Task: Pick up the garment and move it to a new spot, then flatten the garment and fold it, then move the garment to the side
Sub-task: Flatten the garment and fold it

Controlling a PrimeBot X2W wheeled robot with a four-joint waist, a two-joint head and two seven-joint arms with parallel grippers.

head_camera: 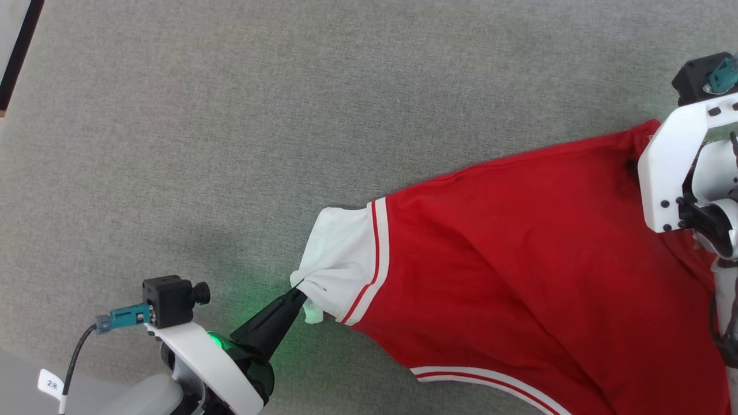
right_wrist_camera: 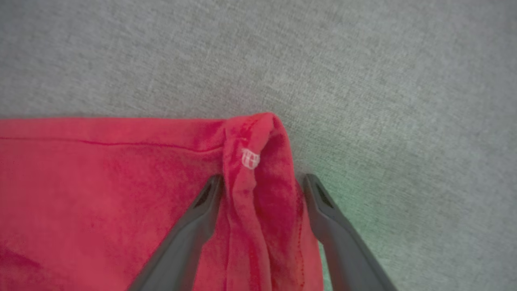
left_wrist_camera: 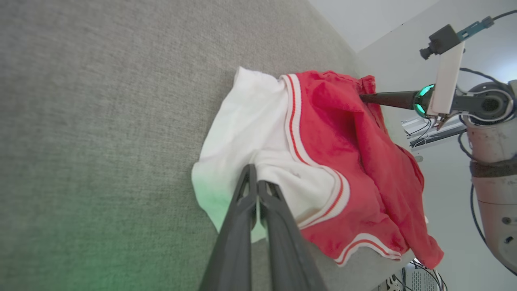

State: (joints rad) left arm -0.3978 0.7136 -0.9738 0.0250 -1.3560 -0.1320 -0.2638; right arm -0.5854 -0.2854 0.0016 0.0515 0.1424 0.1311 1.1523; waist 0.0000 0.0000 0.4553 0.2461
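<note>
The garment (head_camera: 519, 248) is a red T-shirt with white sleeves and striped trim, spread across the grey cloth surface from centre to right. My left gripper (head_camera: 298, 293) is shut on the edge of its white sleeve (head_camera: 340, 259). The left wrist view shows the left gripper (left_wrist_camera: 254, 180) with both dark fingers pressed together on that sleeve (left_wrist_camera: 250, 125), the red body (left_wrist_camera: 343, 137) bunched beyond. My right gripper (right_wrist_camera: 262, 182) stands open, its fingers either side of a raised red fold at the garment's corner (right_wrist_camera: 258, 137). The right arm's white wrist housing (head_camera: 674, 167) covers that corner in the head view.
The grey fabric surface (head_camera: 230, 115) extends wide to the left and back. A dark strip (head_camera: 17, 57) marks its edge at the top left. In the left wrist view the surface ends near the garment's far side, with cables and a metal frame (left_wrist_camera: 428, 129) beyond.
</note>
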